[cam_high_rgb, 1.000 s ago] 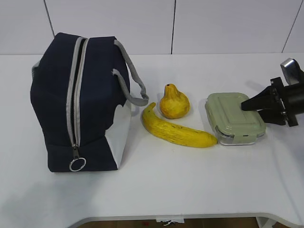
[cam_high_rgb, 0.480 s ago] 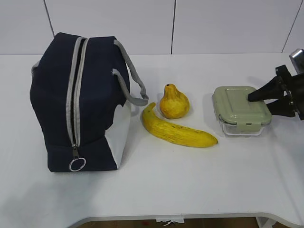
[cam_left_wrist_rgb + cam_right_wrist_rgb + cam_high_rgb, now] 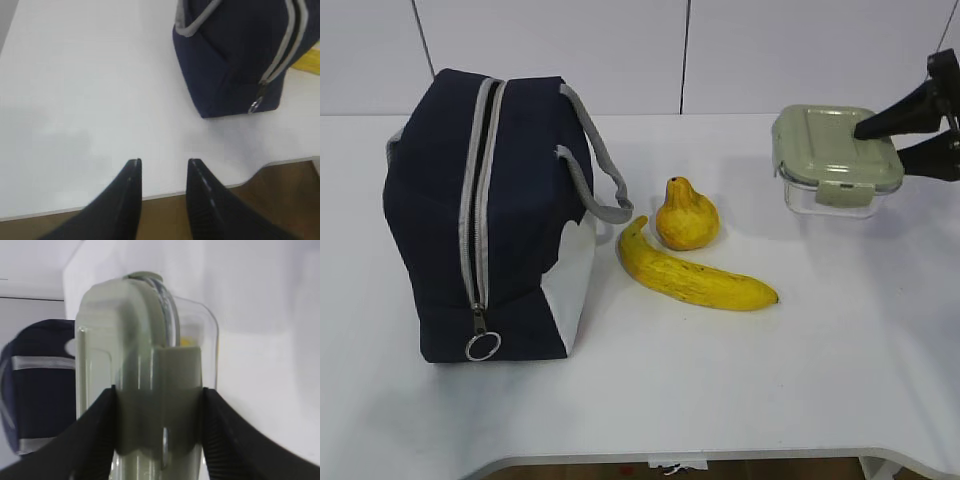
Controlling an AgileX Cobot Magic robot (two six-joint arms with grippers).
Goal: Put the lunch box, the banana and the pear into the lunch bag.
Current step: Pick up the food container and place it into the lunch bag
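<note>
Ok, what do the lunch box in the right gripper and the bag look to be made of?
Lunch box: clear, glossy base, glass or hard plastic by its see-through walls; matte sage-green lid with snap tabs, probably plastic. Lunch bag: soft navy woven fabric, going by its slumped sides, with grey webbing handles and a metal-looking ring pull.

I see the lunch bag (image 3: 490, 215), boxy navy fabric with white lower panels and grey handles, standing at the left with its grey zipper running down the front; the squat golden pear (image 3: 686, 216) sits upright near the middle; the speckled yellow banana (image 3: 691, 274) lies just in front of it; the lunch box (image 3: 834, 160), clear glass under a sage-green lid, is raised off the table at the far right.
</note>
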